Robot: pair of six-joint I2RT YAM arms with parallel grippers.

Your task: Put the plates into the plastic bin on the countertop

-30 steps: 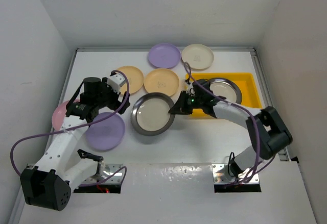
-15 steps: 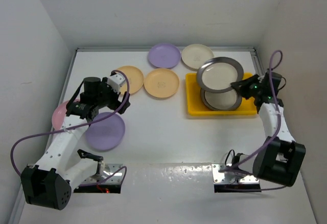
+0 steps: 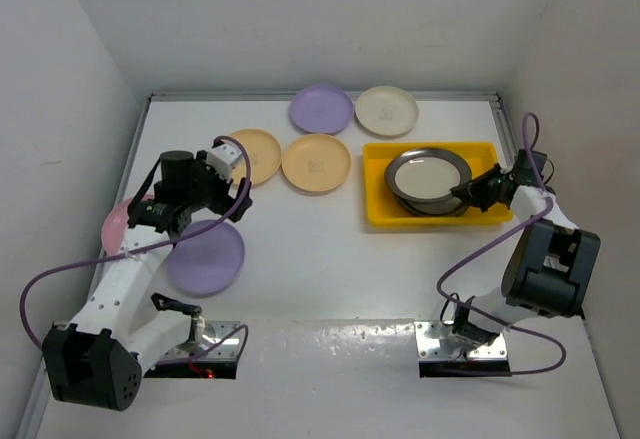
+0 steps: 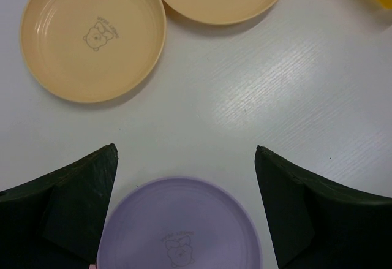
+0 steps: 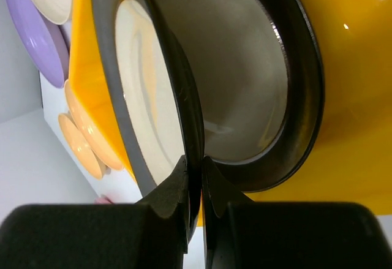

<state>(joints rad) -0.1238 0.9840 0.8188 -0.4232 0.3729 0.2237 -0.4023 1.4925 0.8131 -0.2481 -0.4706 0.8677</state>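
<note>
The yellow plastic bin (image 3: 378, 181) sits at the right of the white countertop (image 3: 320, 259). My right gripper (image 3: 470, 191) is shut on the rim of a dark-rimmed plate (image 3: 428, 176) and holds it just over a second dark-rimmed plate (image 5: 257, 97) lying in the bin (image 5: 355, 67). My left gripper (image 3: 232, 199) is open and empty above a lilac plate (image 3: 205, 257), which shows between its fingers (image 4: 288, 214) in the left wrist view (image 4: 180, 226). Two pale orange plates (image 3: 316, 162) (image 3: 255, 154), two lilac plates (image 3: 321, 109), a cream plate (image 3: 387, 110) and a pink plate (image 3: 116, 224) lie on the counter.
White walls enclose the counter on three sides. A thin raised rim (image 3: 505, 139) runs close behind the bin's right side. My right arm's cable (image 3: 500, 234) loops over the counter in front of the bin.
My right gripper carried the dark-rimmed plate from the counter's middle over to the bin and lowered it onto the plate there. My left arm has barely moved.
</note>
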